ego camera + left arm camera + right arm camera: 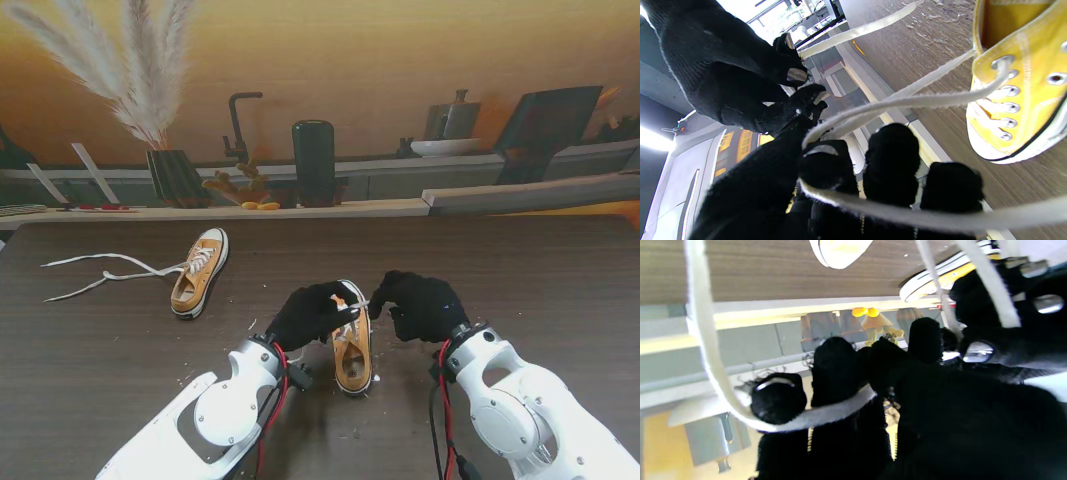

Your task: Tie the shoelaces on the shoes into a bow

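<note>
From the stand's view, a dark wood-grain counter (520,270) carries two mustard-yellow canvas shoes with white rubber soles. The near shoe (352,358) lies between the two arms, its toe pointing away from me, partly covered by the gloved hands. The left hand (312,313) and the right hand (423,304), both in black knit gloves, meet just over its farther end, and a short stretch of flat white lace (352,302) bridges them. The far shoe (199,272) rests well apart to the left, its own loose laces (95,274) trailing leftward across the counter in long untied strands. Beyond the counter's edge stand a ribbed dark vase (176,177) with pale feathery plumes and a dark cylinder (314,162).

In the left wrist view, the near shoe (1017,86) shows its yellow canvas, metal eyelets and white rubber toe rim. The flat woven lace (907,100) runs from the eyelets to the curled fingers (892,160) of the left hand; another span crosses in front of their knuckles. The fingers are bent around the lace, holding it. The right hand's fingers (796,75), with shiny metal tips poking through the knit, point toward the same spot.

In the right wrist view, the fuzzy black fingers (836,370) of the right hand are curled, with the white lace (826,415) looped across them and arcing up in a wide curve, but this hand is opening, not closed on the lace. The far shoe's pale sole (840,251) is blurred at the edge.
</note>
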